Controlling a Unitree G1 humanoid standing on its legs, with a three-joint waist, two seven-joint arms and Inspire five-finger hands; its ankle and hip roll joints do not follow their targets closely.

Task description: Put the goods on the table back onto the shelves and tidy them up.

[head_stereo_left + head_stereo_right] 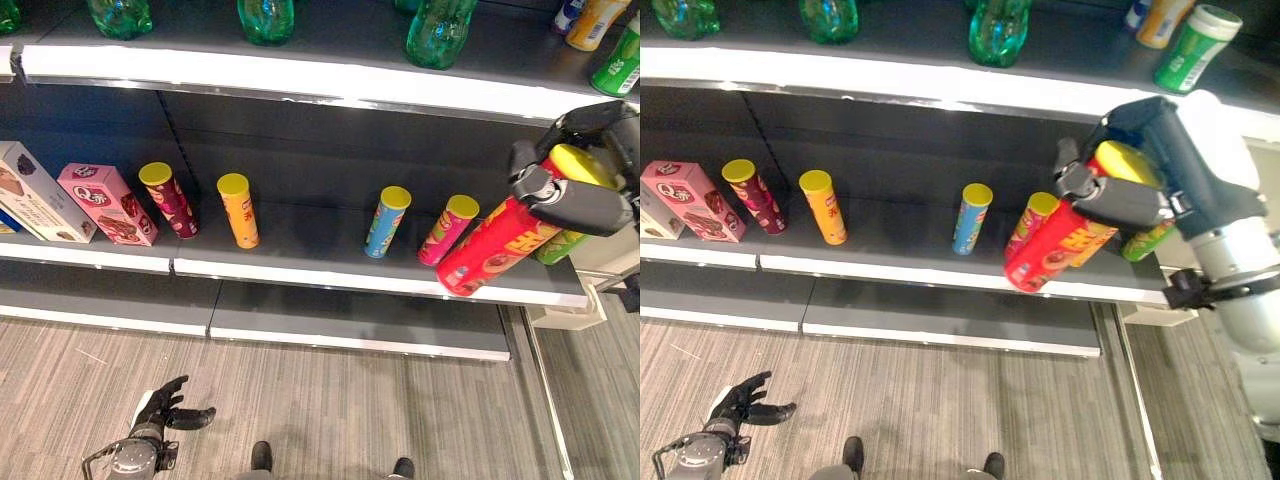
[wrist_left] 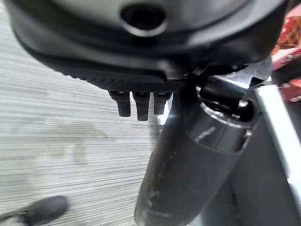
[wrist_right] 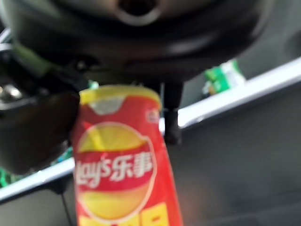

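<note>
right hand (image 1: pixel 1120 200) grips 1 red can (image 1: pixel 1060 250) | 6 cans (image 1: pixel 238 210) standing | 2 boxes (image 1: pixel 105 203)

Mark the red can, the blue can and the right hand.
red can (image 1: pixel 497 250), left eye view, on the middle of its body below the hand.
blue can (image 1: pixel 385 224), left eye view, on its side, mid-height.
right hand (image 1: pixel 577 207), left eye view, on the dark thumb curled across the red can.

Middle shelf (image 1: pixel 300 272) has two boxes (image 1: pixel 105 203) at its left end, then six cans spaced out along it: maroon (image 1: pixel 168 199), orange (image 1: pixel 238 210), blue (image 1: pixel 387 221), pink (image 1: pixel 448 229), orange, green. Top shelf (image 1: pixel 300 75) holds green bottles (image 1: pixel 437 35).
</note>
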